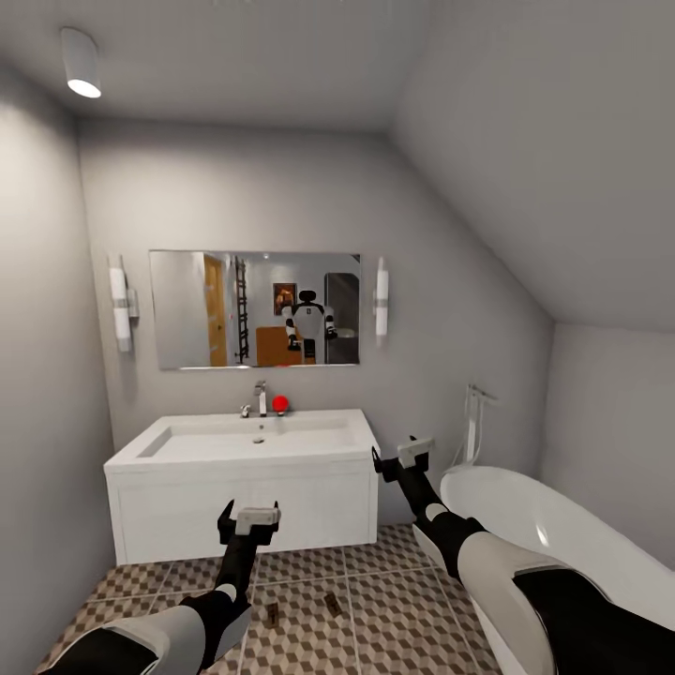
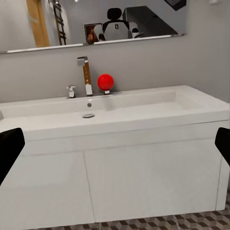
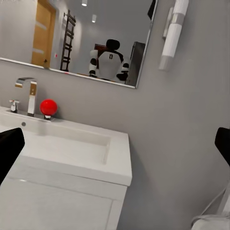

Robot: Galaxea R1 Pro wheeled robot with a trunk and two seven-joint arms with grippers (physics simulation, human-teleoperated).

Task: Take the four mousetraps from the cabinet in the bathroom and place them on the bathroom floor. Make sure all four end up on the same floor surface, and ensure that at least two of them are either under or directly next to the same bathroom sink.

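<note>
Both arms are extended forward from the trunk toward the sink (image 1: 253,441). Two mousetraps (image 1: 273,615) (image 1: 333,605) are seen flat on the bathroom floor (image 1: 394,609) in front of the sink, between the arms. The left gripper (image 1: 249,521) is held level before the vanity front, fingers spread and empty. The right gripper (image 1: 402,458) is raised beside the sink's corner, also spread, near the bathtub (image 1: 553,534). A red ball (image 1: 280,404) sits by the faucet (image 1: 260,397), below the mirror (image 1: 255,309).
</note>
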